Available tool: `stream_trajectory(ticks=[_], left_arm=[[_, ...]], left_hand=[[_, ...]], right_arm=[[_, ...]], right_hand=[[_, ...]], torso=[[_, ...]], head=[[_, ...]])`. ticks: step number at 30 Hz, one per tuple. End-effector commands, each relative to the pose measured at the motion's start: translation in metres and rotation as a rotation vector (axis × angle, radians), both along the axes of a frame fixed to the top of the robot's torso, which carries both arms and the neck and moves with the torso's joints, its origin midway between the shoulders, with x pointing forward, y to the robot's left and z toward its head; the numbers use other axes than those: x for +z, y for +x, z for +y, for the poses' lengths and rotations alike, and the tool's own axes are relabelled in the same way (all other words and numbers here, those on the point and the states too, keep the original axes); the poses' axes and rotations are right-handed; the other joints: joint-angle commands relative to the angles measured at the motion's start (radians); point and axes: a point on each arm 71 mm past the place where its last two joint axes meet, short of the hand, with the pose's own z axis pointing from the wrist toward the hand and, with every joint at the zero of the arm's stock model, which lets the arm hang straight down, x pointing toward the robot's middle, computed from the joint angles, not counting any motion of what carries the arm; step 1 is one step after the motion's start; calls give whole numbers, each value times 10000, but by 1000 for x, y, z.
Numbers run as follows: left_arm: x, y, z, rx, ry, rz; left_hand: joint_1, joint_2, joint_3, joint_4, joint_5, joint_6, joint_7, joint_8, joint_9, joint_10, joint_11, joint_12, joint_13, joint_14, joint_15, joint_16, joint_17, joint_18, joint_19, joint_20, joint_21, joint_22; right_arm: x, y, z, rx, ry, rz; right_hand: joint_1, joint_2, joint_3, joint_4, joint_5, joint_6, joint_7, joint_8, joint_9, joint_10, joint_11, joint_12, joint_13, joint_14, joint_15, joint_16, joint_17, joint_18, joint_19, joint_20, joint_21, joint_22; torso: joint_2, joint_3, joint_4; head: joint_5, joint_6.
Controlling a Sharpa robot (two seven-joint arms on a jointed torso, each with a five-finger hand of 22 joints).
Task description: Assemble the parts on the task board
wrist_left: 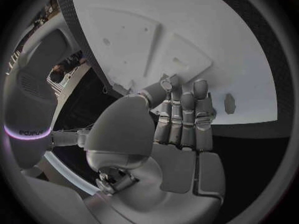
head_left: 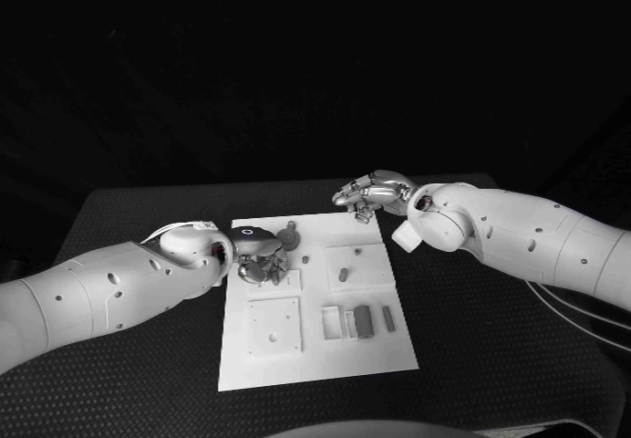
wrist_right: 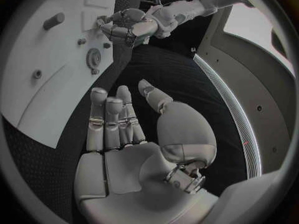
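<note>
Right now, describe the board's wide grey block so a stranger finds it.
Find the white task board. Three pieces lie abreast on its near right. The grey block is the middle one: darker than the white piece, wider than the thin strip.

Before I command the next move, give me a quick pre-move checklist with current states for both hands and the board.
1. Left robot hand over the task board: ok, it sits above the board's left part.
2. Left robot hand free of parts: cannot tell; its fingers hang close over the board.
3. Right robot hand holding nothing: ok, palm bare and fingers apart in its wrist view.
4. Right robot hand off the board: ok, at the far right corner.
5. Gear within view: ok, on the board near the left robot hand.
6. Grey blocks undisturbed: ok, side by side on the board.
</note>
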Motion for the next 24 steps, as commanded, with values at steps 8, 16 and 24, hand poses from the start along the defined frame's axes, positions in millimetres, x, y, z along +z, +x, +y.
stream_trajectory(ticks=[8,16,24], left_arm=[[-2,-1,1,-132,267,37],[-2,-2,-1,-180,213,-4],[-1,-2,-1,-112,164,-116]], left_hand=[[21,141,-48,-13,34,23,-14,45,29,-139,4,68,69,-107,4,77,41,109,-107,15,55,235],[36,141,-51,-13,34,32,-33,48,34,-166,-6,77,88,-124,7,90,55,111,-117,20,66,237],[66,110,-39,-16,34,6,-23,28,30,-209,-10,80,109,-128,5,112,73,121,-116,19,84,236]], right_arm=[[0,-1,2,197,61,8],[0,-1,2,205,65,7],[0,-1,2,202,64,8]], right_hand=[[-72,7,19,53,38,18,70,-60,-12,-4,50,65,-13,-42,51,-36,-15,202,63,-10,-34,138],[-73,6,20,53,38,17,70,-60,-12,-5,50,68,-15,-42,51,-36,-15,202,63,-10,-35,139],[-74,5,20,54,38,16,70,-59,-13,-7,50,70,-18,-42,51,-36,-16,202,63,-11,-36,139]], torso=[[0,3,-1],[1,3,0],[1,7,-4]], head=[[-5,-16],[-7,-15],[-6,-8]])
